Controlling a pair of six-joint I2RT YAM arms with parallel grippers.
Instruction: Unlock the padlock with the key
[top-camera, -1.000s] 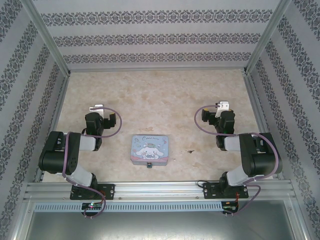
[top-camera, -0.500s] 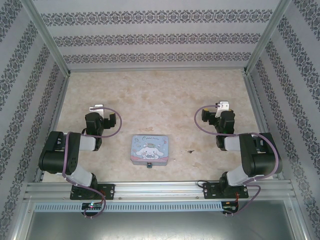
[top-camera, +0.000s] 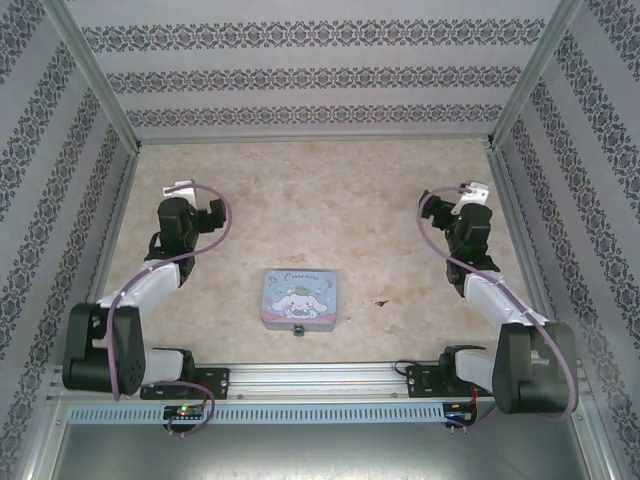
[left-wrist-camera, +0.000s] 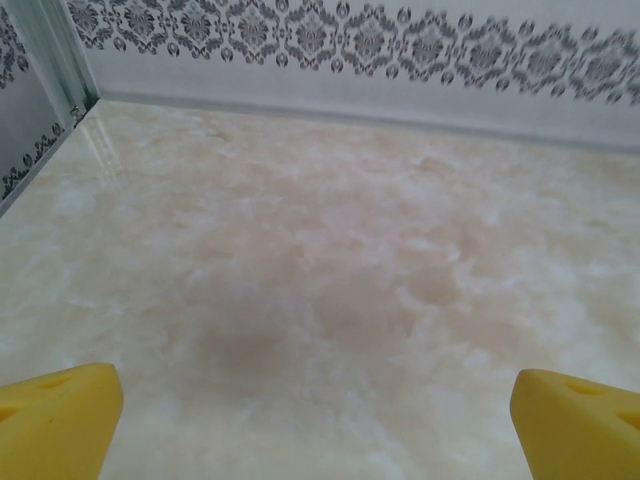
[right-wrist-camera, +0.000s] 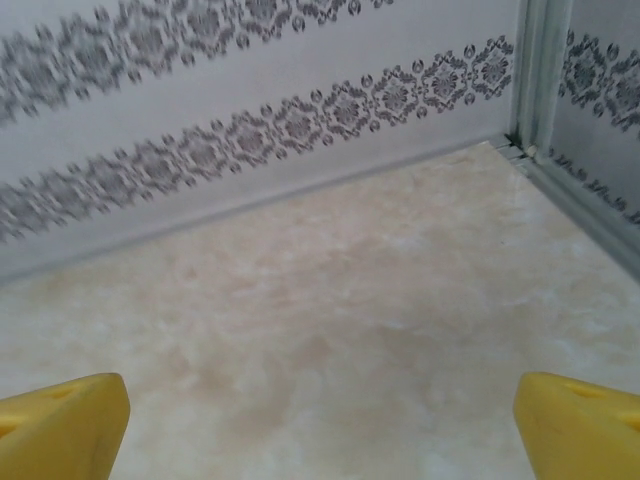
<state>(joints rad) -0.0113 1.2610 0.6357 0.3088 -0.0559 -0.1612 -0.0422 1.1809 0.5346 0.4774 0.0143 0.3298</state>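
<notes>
Worktop: a pale worktop (top-camera: 330, 190) that looks like marble. Walls (top-camera: 300, 75) with a dark flower pattern stand on three sides of it.

Tin: a pale blue tin (top-camera: 299, 298) with a cartoon dog on its lid. It lies flat near the front middle of the worktop.

Padlock: the little blue-teal padlock (top-camera: 298, 329) lies on the worktop. It is touching or just beside the near edge of the tin, about halfway along that edge. It is too small to tell how its metal loop stands.

Key: the tiny dark key (top-camera: 381, 303) lies on the bare worktop to the right of the tin. It is apart from the tin and apart from the padlock. It is too small to tell which way it points.

Left tool: the left tool (top-camera: 182, 190) is out over the far left part of the worktop, well apart from the tin, the padlock and the key.

Left fingers: the yellow left fingers (left-wrist-camera: 55, 420) sit in the two bottom corners of the left wrist view, far from each other. The tool is wide and holds nothing. Bare worktop lies between them.

Right tool: the right tool (top-camera: 472, 190) is out over the far right part of the worktop, near the right wall, well apart from the key.

Right fingers: the yellow right fingers (right-wrist-camera: 60, 425) sit in the two bottom corners of the right wrist view. This tool is wide too, and holds nothing.
</notes>
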